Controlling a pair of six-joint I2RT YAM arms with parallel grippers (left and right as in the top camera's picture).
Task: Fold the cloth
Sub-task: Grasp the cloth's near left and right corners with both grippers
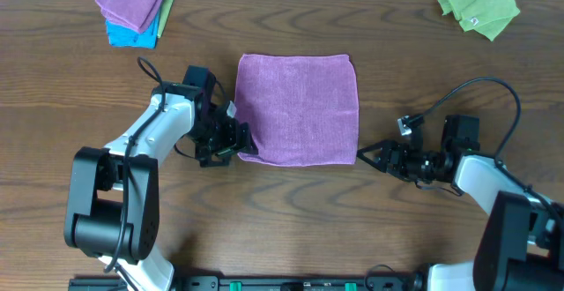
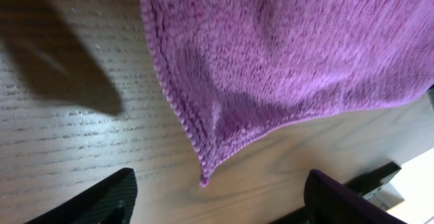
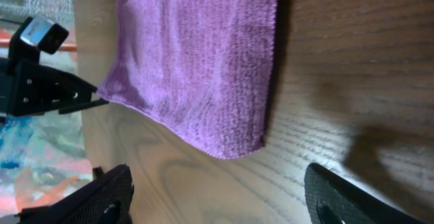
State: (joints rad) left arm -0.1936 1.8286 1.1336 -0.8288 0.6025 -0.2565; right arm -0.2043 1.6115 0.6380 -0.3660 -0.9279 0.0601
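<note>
The cloth (image 1: 298, 108) lies spread flat on the surface (image 1: 423, 62) with no fold showing in it. The job looks to be at its very start, with every fold yet to be made.

The left tool (image 1: 240, 143) sits at one near corner of the cloth. Its jaws stand wide apart, and the corner's tip lies on the wood between them and a little ahead; they grip nothing. The right tool (image 1: 366, 156) sits at the other near corner, jaws equally wide. That corner lies just ahead of it, within the span of the jaws, and it too holds nothing.

The near hem runs from one tool across to the other and lies flat against the wood, as do both corners. A pinch would probably have to come down low over the hem.

Ahead of both tools, past the cloth's far edge, is a strip of bare wood. A stack of cloths (image 1: 134, 7) lies well ahead of the left tool and a green cloth (image 1: 478, 9) well ahead of the right, both well apart from the cloth.
</note>
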